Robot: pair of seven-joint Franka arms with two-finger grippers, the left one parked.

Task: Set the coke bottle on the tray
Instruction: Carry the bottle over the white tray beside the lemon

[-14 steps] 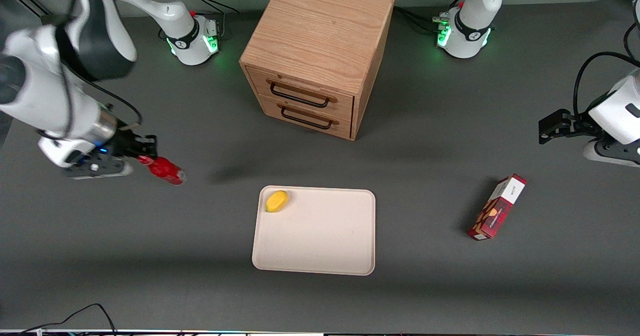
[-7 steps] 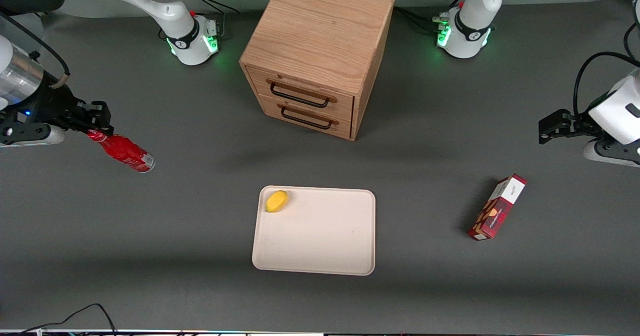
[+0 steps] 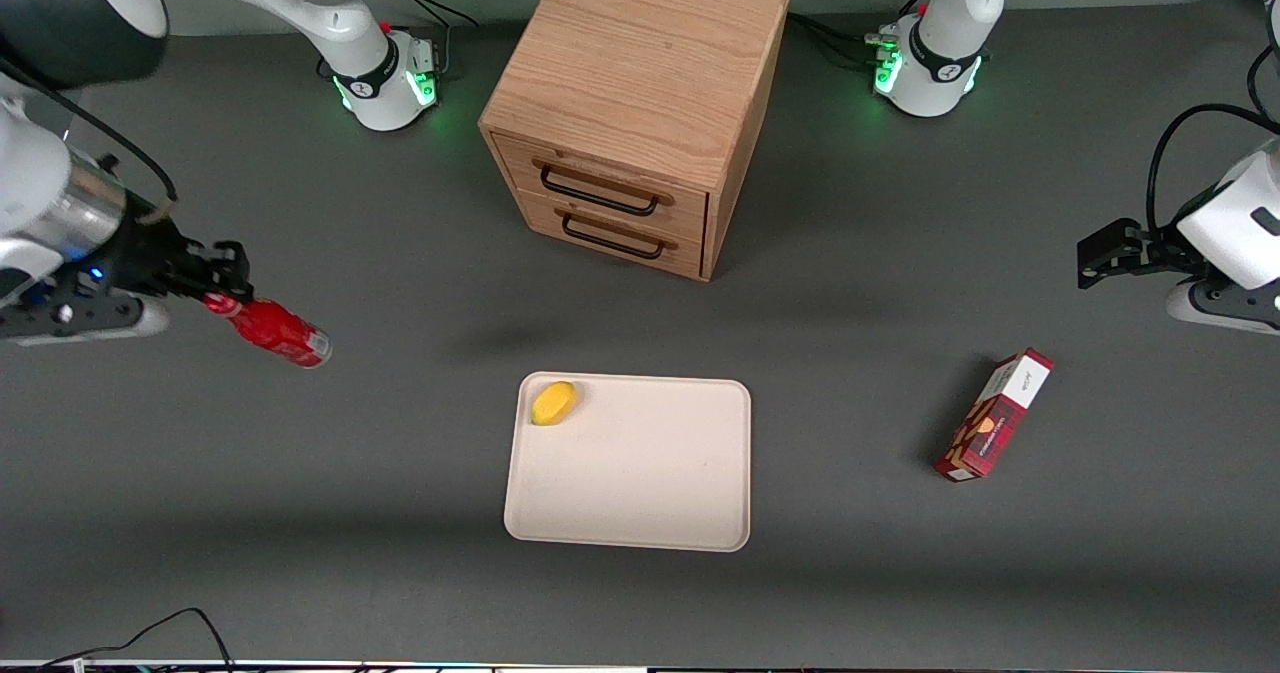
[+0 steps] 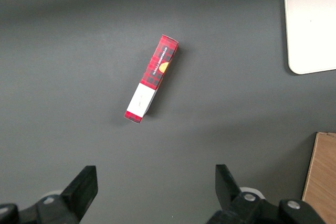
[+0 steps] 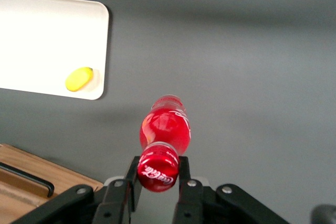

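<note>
We log the gripper (image 3: 222, 291) at the working arm's end of the surface (image 3: 400, 573), raised above it, jaws closed on the cap of the coke bottle (image 3: 275, 331), whose body hangs free, base tilted toward the tray. Next across comes the tray (image 3: 640, 483), well apart from the bottle, with a small yellow object (image 3: 553, 402) in the corner nearest the drawer cabinet (image 3: 640, 103); the red carton box (image 3: 993, 414) lies toward the parked arm's end. Risk, in our judgement: a cap-only hold may let the bottle swing or slip in transit, and a tilted release could topple it. Compared with half a second ago, the gripper and bottle sit slightly closer to the tray and farther from the front camera.
</note>
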